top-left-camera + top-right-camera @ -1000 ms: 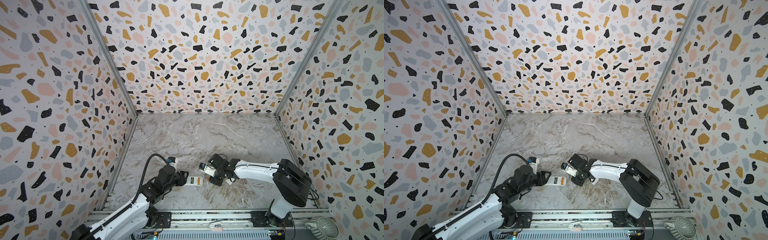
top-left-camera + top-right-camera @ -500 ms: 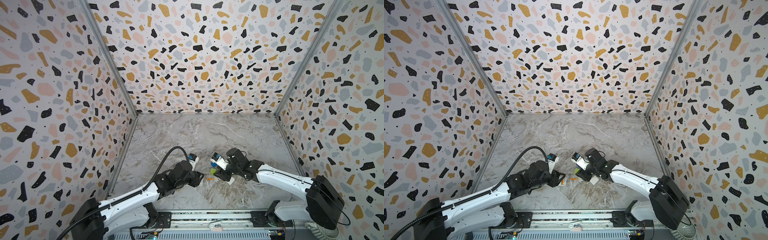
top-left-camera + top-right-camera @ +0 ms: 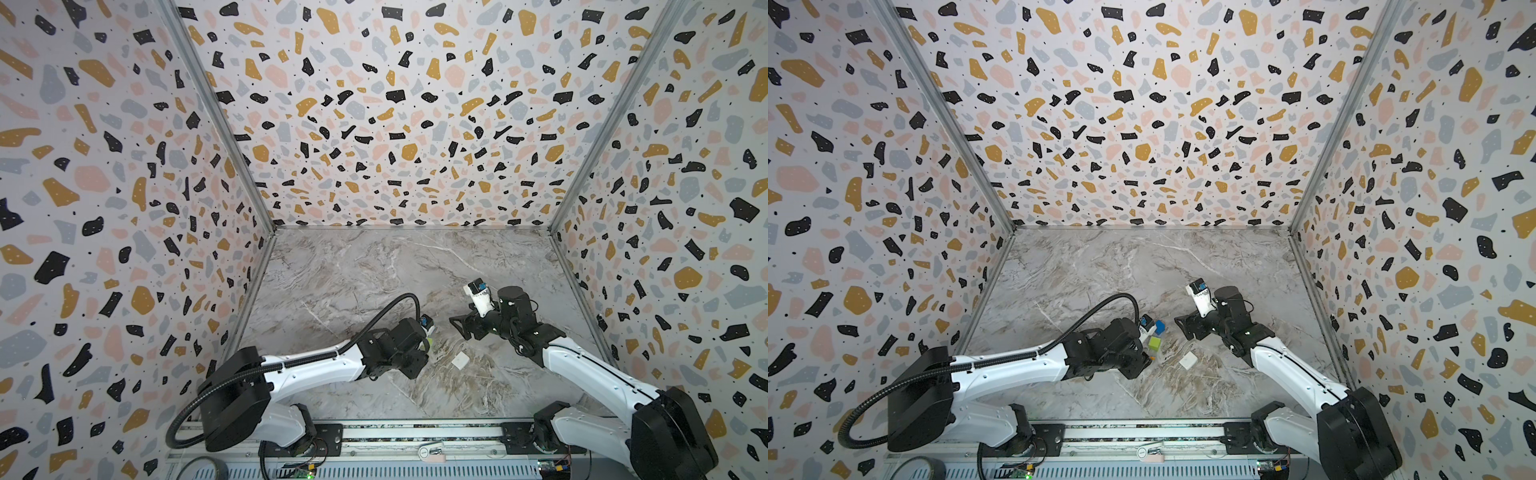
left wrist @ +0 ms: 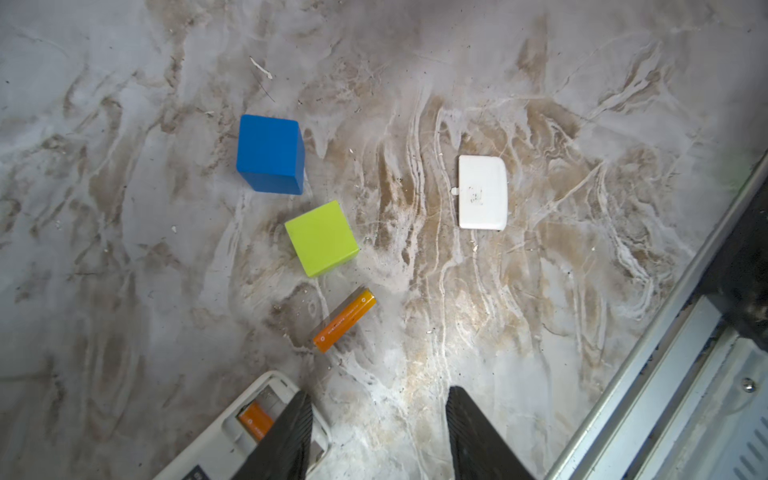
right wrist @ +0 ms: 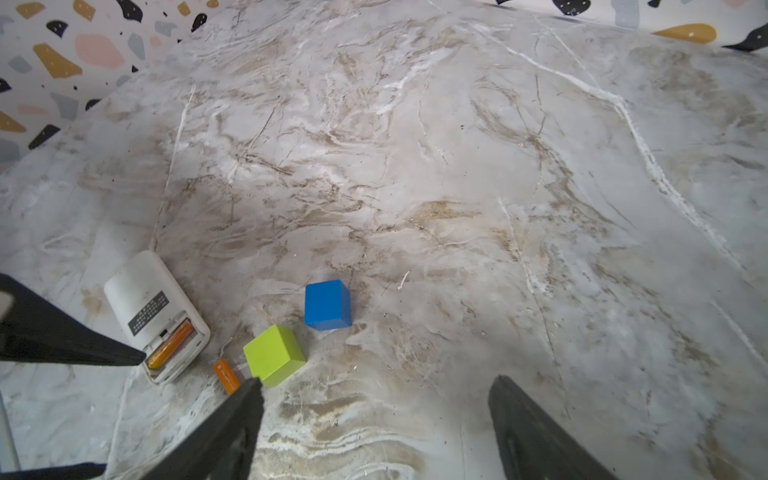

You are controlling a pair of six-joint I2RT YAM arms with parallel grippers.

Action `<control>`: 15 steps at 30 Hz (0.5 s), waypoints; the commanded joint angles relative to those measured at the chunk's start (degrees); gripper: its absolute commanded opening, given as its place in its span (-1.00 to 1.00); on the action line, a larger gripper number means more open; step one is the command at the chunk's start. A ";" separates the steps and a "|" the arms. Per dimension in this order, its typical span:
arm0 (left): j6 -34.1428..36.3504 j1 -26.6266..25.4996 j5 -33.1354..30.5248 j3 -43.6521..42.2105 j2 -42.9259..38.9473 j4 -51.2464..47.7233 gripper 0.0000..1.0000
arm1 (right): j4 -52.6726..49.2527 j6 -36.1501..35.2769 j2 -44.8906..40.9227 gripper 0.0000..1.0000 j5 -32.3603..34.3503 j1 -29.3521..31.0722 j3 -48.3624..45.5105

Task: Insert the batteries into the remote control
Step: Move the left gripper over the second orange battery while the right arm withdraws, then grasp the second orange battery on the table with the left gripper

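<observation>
Grey-brown marbled table (image 4: 540,332), boxed in by speckled wall panels (image 3: 374,124), carries everything. Nearest the front edge lies a small white cover (image 4: 482,192), flat, with a tiny tab on one side and a faint dark mark too smudged to read.

To the left of it the left hand (image 4: 378,440) hangs low, its two black fingers (image 4: 473,436) apart with only bare table between them. One finger overlaps the end of the remote (image 5: 153,307); whether it touches cannot be told.

The remote lies face down, white back up, hidden under the left arm (image 3: 1017,365) in both top views. Its compartment at one end is uncovered. An orange battery (image 5: 170,345) sits in one slot, and the slot beside it shows bare white. A dark label on the back bears pale print too small to read.

A loose battery (image 4: 345,321), orange with fine unreadable lettering along its side, lies on the table between the remote and a green cube (image 4: 322,239), touching neither. A blue cube (image 4: 270,153) stands just past the green one, apart from it.

Farthest back the right hand (image 5: 374,436) hovers above the table, fingers spread wide, holding nothing.
</observation>
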 commanded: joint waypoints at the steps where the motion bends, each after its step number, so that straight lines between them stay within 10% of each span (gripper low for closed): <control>1: 3.92 -0.46 -1.85 3.25 3.32 -3.18 0.09 | 2.08 1.16 -1.39 0.94 0.67 -0.89 -0.90; 15: 8.97 -0.59 -6.58 9.67 14.14 -5.25 0.04 | 5.32 1.60 -4.67 0.99 -0.30 -4.22 -5.88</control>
